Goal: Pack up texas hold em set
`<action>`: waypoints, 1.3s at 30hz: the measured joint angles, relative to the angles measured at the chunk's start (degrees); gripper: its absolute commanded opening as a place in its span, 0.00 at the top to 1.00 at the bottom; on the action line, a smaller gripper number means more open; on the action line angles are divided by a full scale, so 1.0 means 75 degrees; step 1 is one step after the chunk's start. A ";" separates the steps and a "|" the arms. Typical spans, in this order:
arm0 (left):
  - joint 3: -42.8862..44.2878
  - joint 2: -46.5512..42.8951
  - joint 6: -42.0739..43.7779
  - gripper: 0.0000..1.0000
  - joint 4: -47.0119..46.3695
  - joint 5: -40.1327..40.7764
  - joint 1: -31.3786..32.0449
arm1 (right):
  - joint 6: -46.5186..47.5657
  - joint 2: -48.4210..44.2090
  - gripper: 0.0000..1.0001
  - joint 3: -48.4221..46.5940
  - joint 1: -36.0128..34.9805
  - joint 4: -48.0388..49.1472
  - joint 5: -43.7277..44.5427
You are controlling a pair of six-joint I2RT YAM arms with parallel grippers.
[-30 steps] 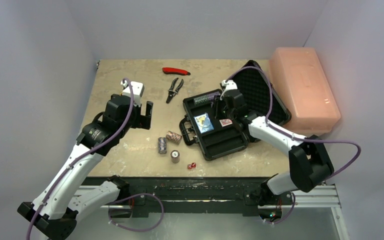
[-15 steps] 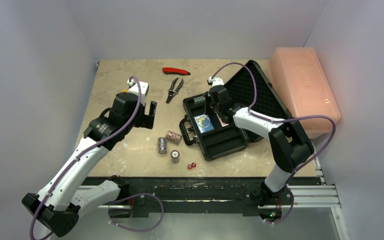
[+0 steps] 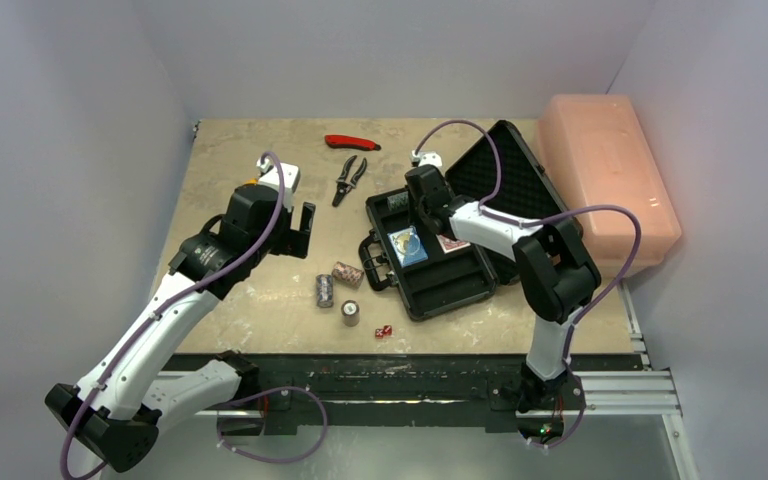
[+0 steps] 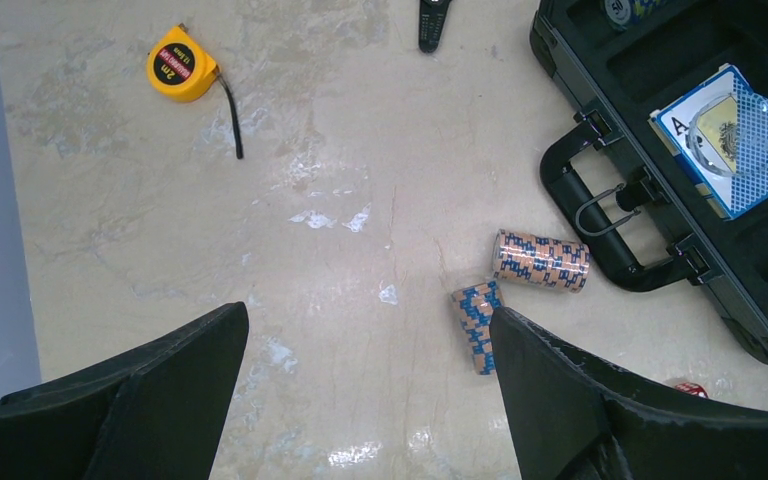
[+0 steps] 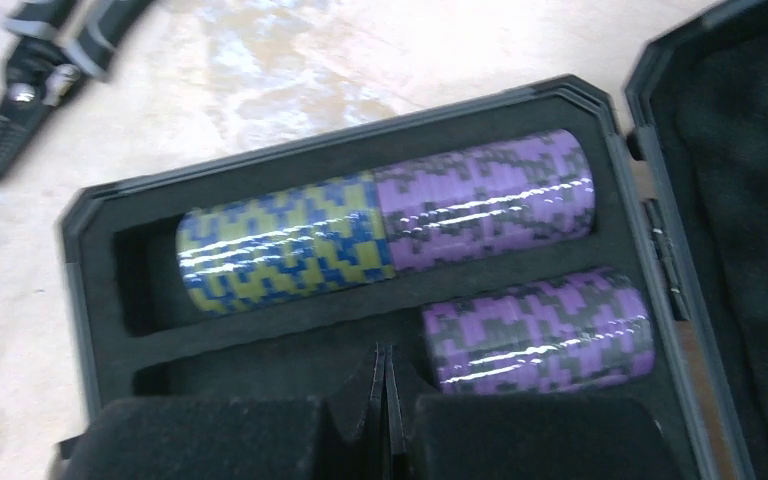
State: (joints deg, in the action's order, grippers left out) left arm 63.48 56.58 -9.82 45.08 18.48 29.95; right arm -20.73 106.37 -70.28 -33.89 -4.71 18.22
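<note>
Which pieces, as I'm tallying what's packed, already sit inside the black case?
Inside the case: one yellow-blue chip stack, two purple stacks, a blue deck, a red deck. The right gripper covers part of the second chip slot.

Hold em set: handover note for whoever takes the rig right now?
Left gripper: open, empty, above the table.
Right gripper: fingers shut, empty, over the chip slots of the case.
Done: three chip stacks, blue deck and red deck in the open case.
Left: three loose stacks and red dice on the table; then close the lid.
</note>
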 measured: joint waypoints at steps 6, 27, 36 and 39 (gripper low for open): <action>0.0000 0.0000 -0.0003 0.09 0.0003 -0.0035 0.0000 | 0.0102 0.0131 0.99 -0.0085 0.0085 -0.0332 0.0405; 0.0000 0.0000 -0.0003 0.09 0.0003 -0.0058 0.0000 | 0.0233 -0.1667 0.54 0.0670 0.0216 -0.0361 0.0023; 0.0000 0.0003 -0.0003 0.09 0.0006 -0.0096 0.0000 | 0.0207 -0.2923 0.36 0.1705 0.0262 0.0079 -0.0437; 0.0000 0.0023 -0.0003 0.09 0.0009 -0.0096 0.0000 | 0.0213 -0.3293 0.32 0.2022 0.0262 0.0157 -0.0522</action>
State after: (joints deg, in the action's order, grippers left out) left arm 63.48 56.75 -9.85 45.15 17.76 29.95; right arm -19.14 81.67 -55.11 -31.92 -3.53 14.31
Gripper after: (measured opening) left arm 0.908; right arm 0.646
